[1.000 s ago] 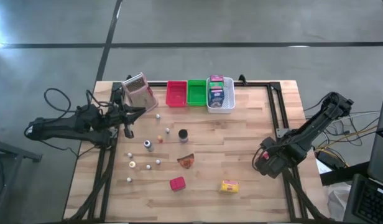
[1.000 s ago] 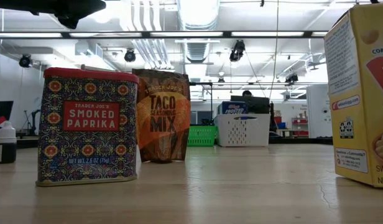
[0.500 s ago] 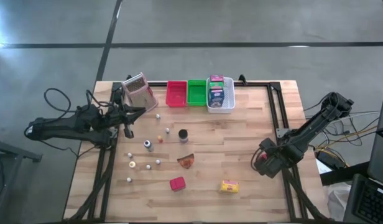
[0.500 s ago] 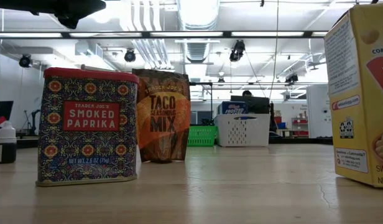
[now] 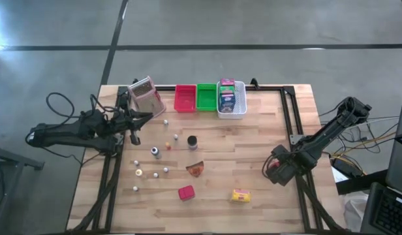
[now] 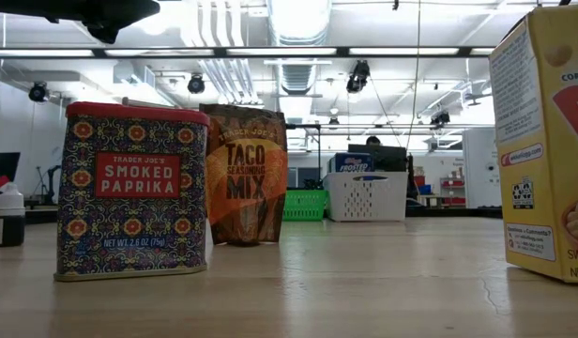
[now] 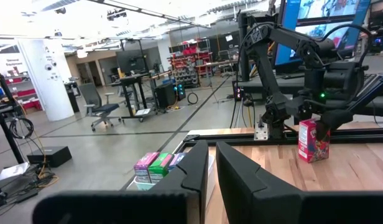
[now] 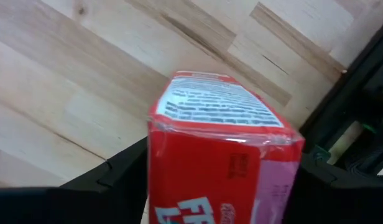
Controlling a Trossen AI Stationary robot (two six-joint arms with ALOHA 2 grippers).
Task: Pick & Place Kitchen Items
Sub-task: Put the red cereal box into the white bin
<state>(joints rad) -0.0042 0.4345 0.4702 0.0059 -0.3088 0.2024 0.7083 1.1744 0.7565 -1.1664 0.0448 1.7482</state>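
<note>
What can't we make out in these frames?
- Small bottles, high view: too small to read or identify.
- Yellow box, low view: cut off by the right edge.
- Red-and-pink box, right wrist view: front cut off at the bottom edge.
- White bin, high view: lower contents hidden by packets.

A wooden butcher-block bench [image 5: 266, 137] stands on a smooth grey concrete floor [image 5: 253, 26] crossed by dark lines. Beyond the bench the room is a wide, open workshop. Long strip lights [image 6: 298, 52] and round silver ducts [image 6: 219, 23] run along the ceiling, with dark lamps hanging from it. A thick white column [image 7: 51, 78] rises at one side, next to a grey swivel chair [image 7: 98, 112] and a standing desk [image 7: 132, 87]. Red shelving [image 7: 191, 62] loaded with goods lines the far wall, and a large blue screen [image 7: 328, 18] glows high up. A person [image 6: 372, 142] sits behind a monitor in the distance.
</note>
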